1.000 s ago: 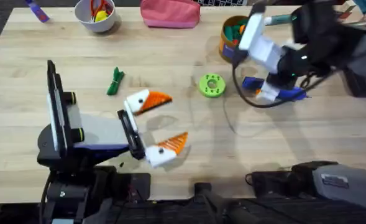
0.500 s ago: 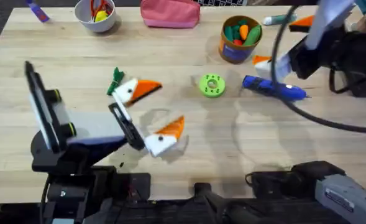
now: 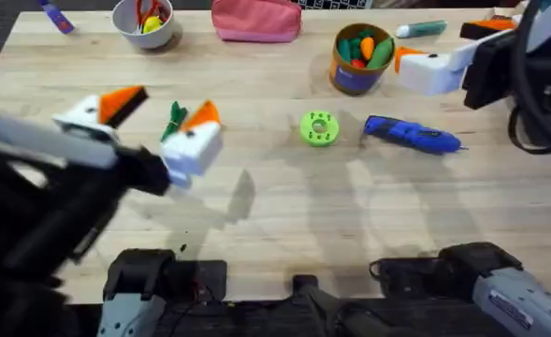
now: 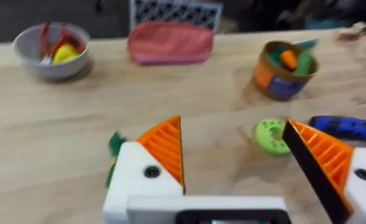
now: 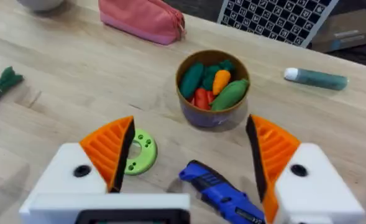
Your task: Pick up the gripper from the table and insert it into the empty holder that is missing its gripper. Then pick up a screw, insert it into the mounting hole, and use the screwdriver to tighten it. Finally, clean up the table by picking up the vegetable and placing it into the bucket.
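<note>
on the table's left part, the vegetable point(image 3: 173, 122) lies flat, just beside the left gripper point(image 3: 158, 114), whose fingers stand wide apart and hold nothing. it is small, dark green and elongated, with a flared leafy end. judged light and somewhat soft; its narrow body should sit best across the pads at mid-length, clear of the leafy end. the bucket point(image 3: 357, 80) stands well apart at the far right-centre, already holding toy vegetables. the right gripper point(image 5: 192, 165) hangs near it, spread wide and empty, over the screwdriver point(image 3: 413, 136), a blue cylinder lying flat.
</note>
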Robot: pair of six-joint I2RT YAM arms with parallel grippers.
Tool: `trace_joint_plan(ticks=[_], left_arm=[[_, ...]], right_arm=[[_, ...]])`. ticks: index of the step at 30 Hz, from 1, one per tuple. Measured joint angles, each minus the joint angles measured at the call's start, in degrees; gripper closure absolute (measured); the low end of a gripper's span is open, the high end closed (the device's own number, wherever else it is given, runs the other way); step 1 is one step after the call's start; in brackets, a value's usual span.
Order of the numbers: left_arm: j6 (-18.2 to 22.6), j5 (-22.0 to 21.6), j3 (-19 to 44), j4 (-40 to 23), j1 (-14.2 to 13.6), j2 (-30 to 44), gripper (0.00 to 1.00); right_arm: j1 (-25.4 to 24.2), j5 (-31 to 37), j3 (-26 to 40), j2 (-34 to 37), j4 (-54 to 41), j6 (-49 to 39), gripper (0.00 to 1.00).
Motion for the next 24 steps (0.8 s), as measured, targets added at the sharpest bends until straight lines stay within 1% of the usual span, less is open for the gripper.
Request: trace_joint_plan(ticks=[2,4,6,8,11,13,15,16,17,19,20,21,22,23,24], left_arm=[[0.4,-3.5,6.6,-6.0,0.0,6.2,0.015],[0.8,-5.5,12.0,-10.6,0.0,11.9,0.015],[1.1,-6.5,16.8,-14.4,0.0,17.4,0.015],[1.3,-7.1,20.4,-16.7,0.0,22.4,0.015],[1.6,-7.1,22.8,-17.0,0.0,27.4,0.015],[2.1,-7.4,23.1,-17.0,0.0,29.7,0.015],[2.3,-8.7,23.1,-17.5,0.0,31.7,0.011],[2.6,-14.5,24.7,-20.1,0.0,36.7,0.55],[2.5,-16.4,25.4,-20.7,0.0,38.4,0.724],[2.8,-19.2,27.0,-20.9,0.0,41.7,0.968],[3.0,-19.9,27.5,-20.9,0.0,43.0,0.98],[3.3,-20.9,28.2,-20.9,0.0,44.5,0.862],[3.3,-21.3,28.7,-20.9,0.0,45.9,0.694],[3.5,-21.8,29.1,-20.9,0.0,47.1,0.551],[3.6,-22.3,29.3,-20.9,0.0,48.5,0.376]], right_arm=[[0.0,0.0,0.0,0.0,0.0,0.4,0.01],[0.0,0.0,0.0,0.0,0.0,0.7,0.01],[0.0,-0.1,0.0,0.1,0.0,0.9,0.01],[0.0,-0.2,0.0,0.3,0.0,1.1,0.01],[0.0,-0.4,0.0,0.5,0.0,1.1,0.01],[0.0,-0.4,0.0,0.5,0.0,1.1,0.01],[0.0,-0.4,0.0,0.5,0.0,1.1,0.01],[0.0,-0.4,0.0,0.5,-0.1,1.3,0.011],[0.0,-0.4,0.0,0.5,-0.1,1.3,0.011],[0.0,-0.4,0.0,0.5,-0.1,1.3,0.011],[0.0,-0.4,0.0,0.5,-0.1,1.3,0.011],[0.0,-0.4,0.0,0.5,-0.1,1.3,0.011],[0.0,-0.4,0.0,0.5,-0.1,1.3,0.01],[0.0,-0.4,0.0,0.5,-0.1,1.3,0.01],[0.0,-0.4,0.0,0.5,-0.1,1.3,0.01]])
